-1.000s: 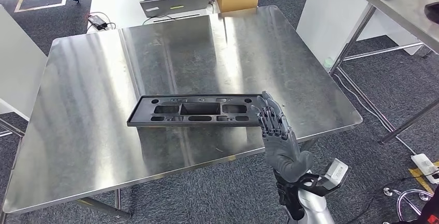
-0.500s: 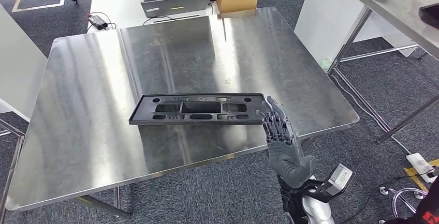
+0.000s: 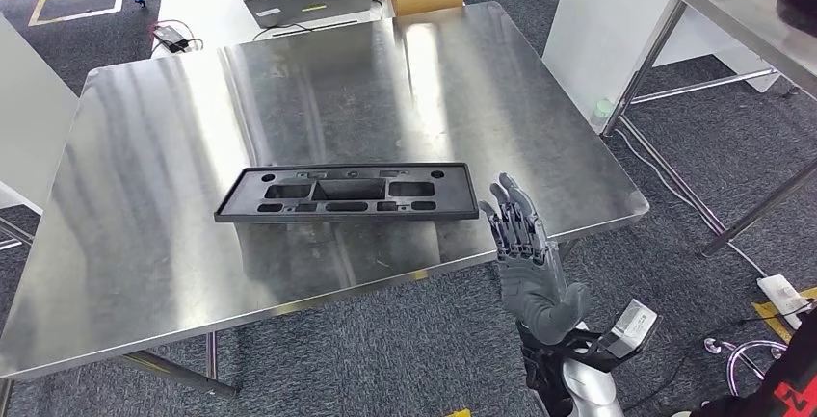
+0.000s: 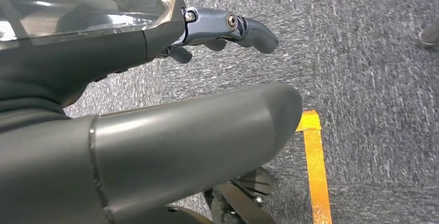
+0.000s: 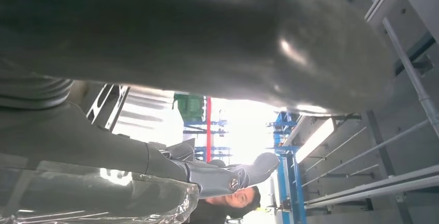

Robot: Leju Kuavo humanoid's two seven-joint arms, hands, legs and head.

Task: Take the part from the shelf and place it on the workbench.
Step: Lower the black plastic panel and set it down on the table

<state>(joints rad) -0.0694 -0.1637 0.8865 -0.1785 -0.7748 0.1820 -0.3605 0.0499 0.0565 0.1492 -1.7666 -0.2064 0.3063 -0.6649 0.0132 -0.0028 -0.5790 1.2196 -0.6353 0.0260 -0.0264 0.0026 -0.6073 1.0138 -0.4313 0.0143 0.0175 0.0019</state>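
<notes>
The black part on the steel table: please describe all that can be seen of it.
The black part is a long, flat rectangular panel, looking like matte moulded plastic. It has a raised rim, several rectangular and slotted openings, a deeper recess in the middle, and small holes along one long side. It lies flat on the workbench, its long side running left to right, in the near half of the top. Nothing holds it: the right hand is just off its right end, fingers spread, apart from it.
</notes>
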